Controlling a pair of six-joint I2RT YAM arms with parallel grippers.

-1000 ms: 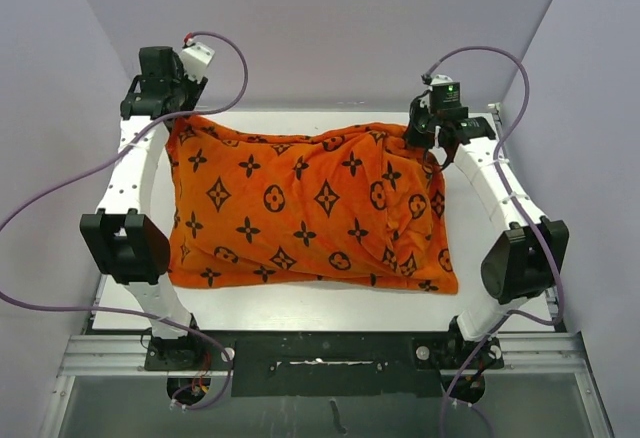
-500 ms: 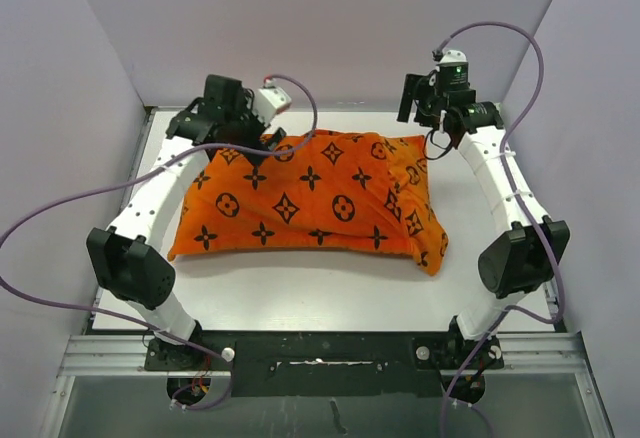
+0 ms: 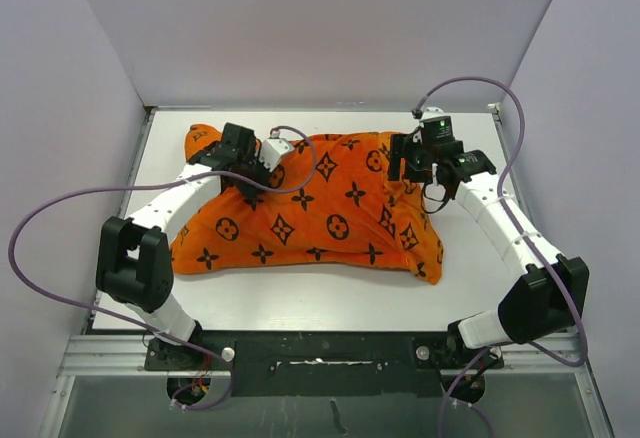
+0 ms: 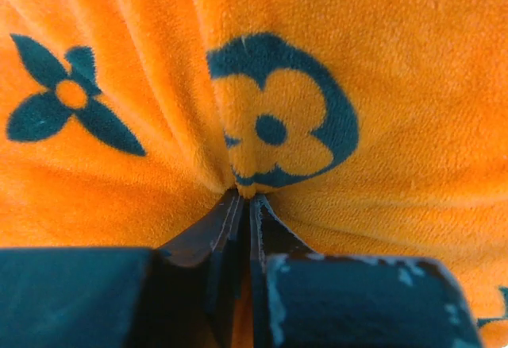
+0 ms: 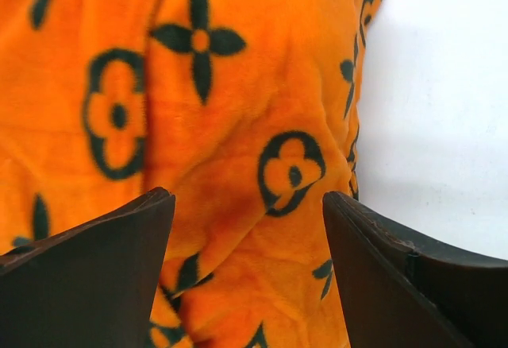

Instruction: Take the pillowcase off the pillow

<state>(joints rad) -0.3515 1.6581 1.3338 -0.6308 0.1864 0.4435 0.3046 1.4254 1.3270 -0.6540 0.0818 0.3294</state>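
The orange pillowcase (image 3: 330, 213) with black flower and circle motifs lies across the middle of the white table, plump and creased. The pillow is hidden inside it. My left gripper (image 3: 250, 173) presses into the cover's upper left part; in the left wrist view its jaws (image 4: 244, 195) are pinched together on a puckered fold of the plush pillowcase (image 4: 381, 62). My right gripper (image 3: 405, 170) hovers over the cover's right end. Its fingers stand wide apart over the pillowcase (image 5: 238, 86), gripping nothing.
The white table (image 3: 300, 303) shows in front of the pillowcase and to its right (image 5: 444, 86). Grey walls close in the back and both sides. Purple cables loop from both arms, and a metal rail runs along the near edge.
The left gripper came down from the back edge onto the pillowcase. The left one shut on a fold of fabric. The right one went from shut to open. The cover shifted and bunched.
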